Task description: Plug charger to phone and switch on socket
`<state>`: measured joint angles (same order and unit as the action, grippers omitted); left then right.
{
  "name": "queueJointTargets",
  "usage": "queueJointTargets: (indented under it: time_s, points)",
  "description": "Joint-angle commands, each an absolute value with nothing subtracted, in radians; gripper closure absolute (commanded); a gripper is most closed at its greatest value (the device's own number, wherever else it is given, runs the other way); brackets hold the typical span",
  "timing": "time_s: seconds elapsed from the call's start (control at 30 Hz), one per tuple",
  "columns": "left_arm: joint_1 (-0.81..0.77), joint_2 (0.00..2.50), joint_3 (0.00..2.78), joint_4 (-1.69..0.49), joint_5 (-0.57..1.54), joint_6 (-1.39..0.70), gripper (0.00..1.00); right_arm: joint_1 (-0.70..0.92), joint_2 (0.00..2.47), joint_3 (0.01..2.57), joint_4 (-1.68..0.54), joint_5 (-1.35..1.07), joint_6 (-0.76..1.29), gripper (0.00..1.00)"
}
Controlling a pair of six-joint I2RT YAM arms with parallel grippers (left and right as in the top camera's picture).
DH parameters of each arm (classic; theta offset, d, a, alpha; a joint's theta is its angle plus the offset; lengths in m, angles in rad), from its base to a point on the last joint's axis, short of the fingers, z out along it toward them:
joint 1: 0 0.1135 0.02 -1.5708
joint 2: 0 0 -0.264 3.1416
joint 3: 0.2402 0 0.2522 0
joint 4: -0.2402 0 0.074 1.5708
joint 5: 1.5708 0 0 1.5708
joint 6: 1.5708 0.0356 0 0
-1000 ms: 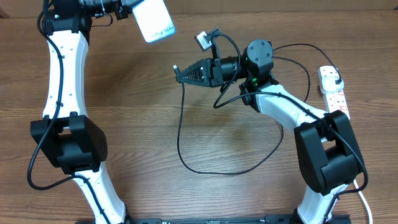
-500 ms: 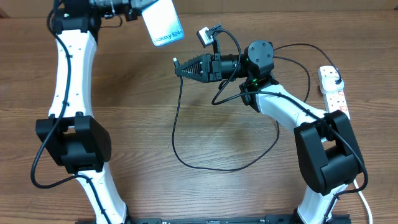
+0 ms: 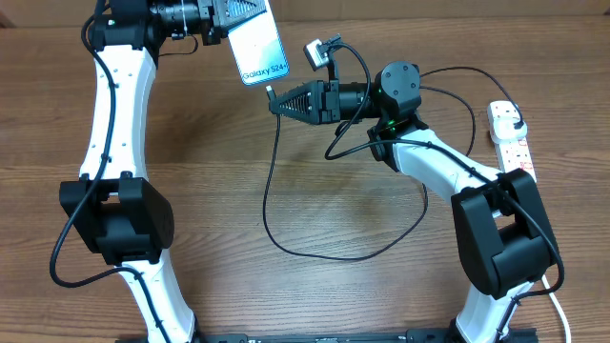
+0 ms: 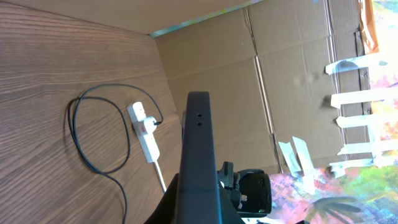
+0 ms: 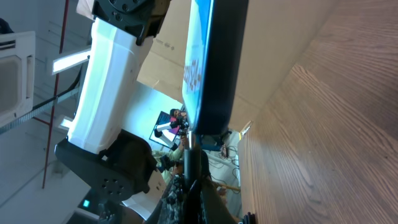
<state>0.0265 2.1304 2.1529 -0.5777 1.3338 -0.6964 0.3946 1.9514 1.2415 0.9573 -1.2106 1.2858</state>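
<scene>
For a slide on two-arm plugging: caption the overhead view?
Left gripper holds the phone off the table; right gripper holds the charger near its tip.

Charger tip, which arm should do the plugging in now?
Right. The right tool holds the charger by its tip, just under the phone's lower edge, so a short push could probably seat it. The left tool only holds the phone raised.

The left arm [image 3: 112, 105] and right arm [image 3: 434, 164] are wearing white shells between bulky black joints. Thin black cables are running along both. A green light [image 3: 389, 124] is glowing on the right arm, near the ribbed black right gripper [image 3: 274, 103].
</scene>
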Motion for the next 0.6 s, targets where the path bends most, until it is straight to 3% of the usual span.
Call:
queueJointTargets:
  time_s: [0.0, 0.57]
  points:
    - [0.030, 2.125, 2.162, -0.575, 1.357, -0.656, 0.96, 0.384, 1.935, 1.257, 0.965, -1.196, 1.287, 0.96]
    - [0.028, 2.125, 2.162, -0.575, 1.358, -0.669, 0.96, 0.384, 1.935, 1.257, 0.956, -1.171, 1.288, 0.96]
